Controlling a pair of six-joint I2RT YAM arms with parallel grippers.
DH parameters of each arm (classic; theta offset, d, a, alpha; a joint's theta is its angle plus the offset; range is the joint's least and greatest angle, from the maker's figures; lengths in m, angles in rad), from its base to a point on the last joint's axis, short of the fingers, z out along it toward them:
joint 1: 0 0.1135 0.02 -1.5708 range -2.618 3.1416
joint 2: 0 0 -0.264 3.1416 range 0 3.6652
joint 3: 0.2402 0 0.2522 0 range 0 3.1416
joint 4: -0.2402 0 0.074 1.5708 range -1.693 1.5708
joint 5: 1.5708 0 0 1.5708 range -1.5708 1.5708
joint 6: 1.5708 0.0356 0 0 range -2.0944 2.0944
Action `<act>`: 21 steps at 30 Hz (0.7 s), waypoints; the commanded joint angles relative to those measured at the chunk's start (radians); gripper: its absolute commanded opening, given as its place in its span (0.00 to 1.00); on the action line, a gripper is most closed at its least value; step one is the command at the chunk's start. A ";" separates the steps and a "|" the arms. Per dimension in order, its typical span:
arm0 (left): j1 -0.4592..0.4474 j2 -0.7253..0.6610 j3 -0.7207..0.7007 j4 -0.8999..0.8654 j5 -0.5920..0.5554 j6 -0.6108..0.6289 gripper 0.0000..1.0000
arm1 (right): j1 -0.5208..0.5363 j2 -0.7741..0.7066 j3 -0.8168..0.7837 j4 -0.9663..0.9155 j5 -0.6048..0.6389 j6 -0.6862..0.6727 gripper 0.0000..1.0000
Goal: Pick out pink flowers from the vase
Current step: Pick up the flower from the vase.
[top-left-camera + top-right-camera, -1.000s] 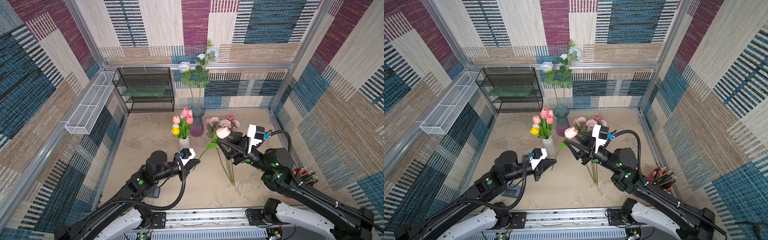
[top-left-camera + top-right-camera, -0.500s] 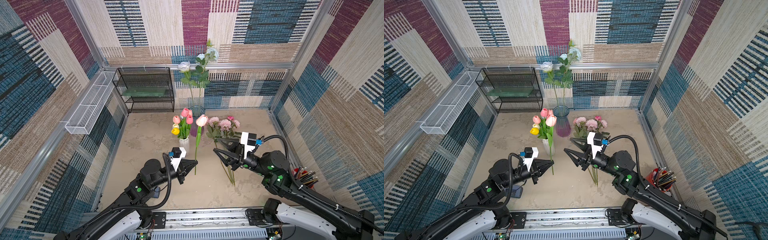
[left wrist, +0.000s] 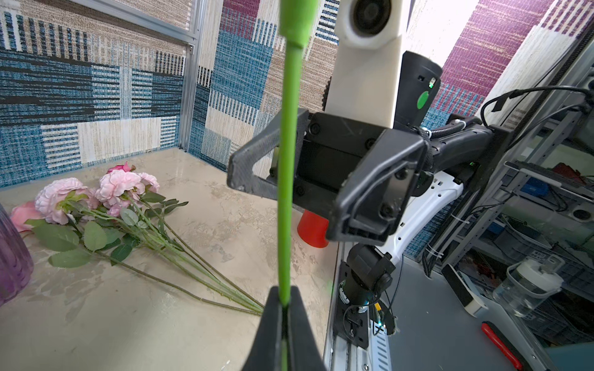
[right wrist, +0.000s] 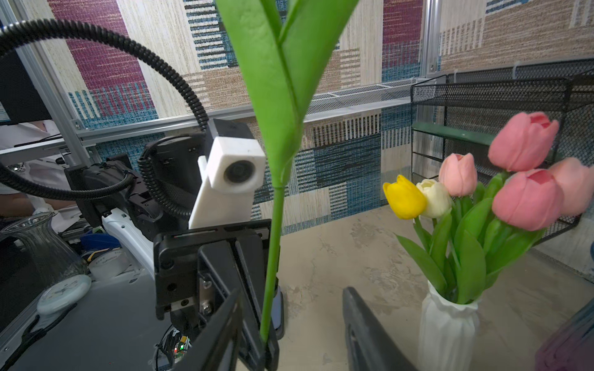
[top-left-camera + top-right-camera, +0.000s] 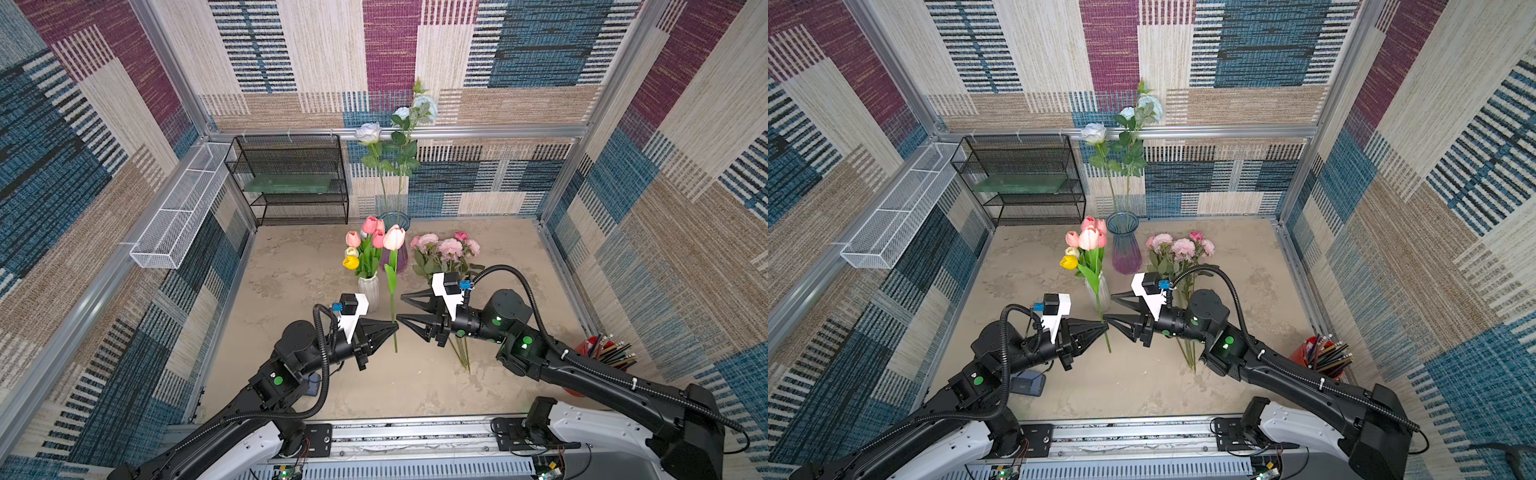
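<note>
My left gripper (image 5: 397, 326) (image 5: 1106, 326) is shut on the green stem (image 3: 287, 192) of a salmon-pink tulip (image 5: 394, 237) and holds it upright over the table. Facing it, my right gripper (image 5: 400, 306) (image 4: 289, 327) stands open, the stem (image 4: 273, 257) at the mouth of its jaws, untouched. More pink tulips (image 4: 527, 199), plus a yellow and a white one, stand in the white vase (image 5: 368, 291). Pink peonies (image 5: 449, 249) and a hot-pink rose (image 5: 460, 235) lie on the table. The purple glass vase (image 5: 1124, 249) holds pale blue-white roses (image 5: 369, 133).
A black wire shelf (image 5: 291, 183) stands at the back left, with a white wire basket (image 5: 178, 216) on the left wall. A red cup of pencils (image 5: 602, 353) sits at the right edge. A small blue-grey object (image 5: 311, 380) lies under my left arm.
The tulip has swung from tilted to upright in my left gripper. My right gripper drew back from it, then moved in towards the stem.
</note>
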 commanded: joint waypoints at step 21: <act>0.001 0.005 0.028 0.023 0.041 -0.019 0.00 | 0.021 0.038 0.045 0.004 -0.058 -0.016 0.00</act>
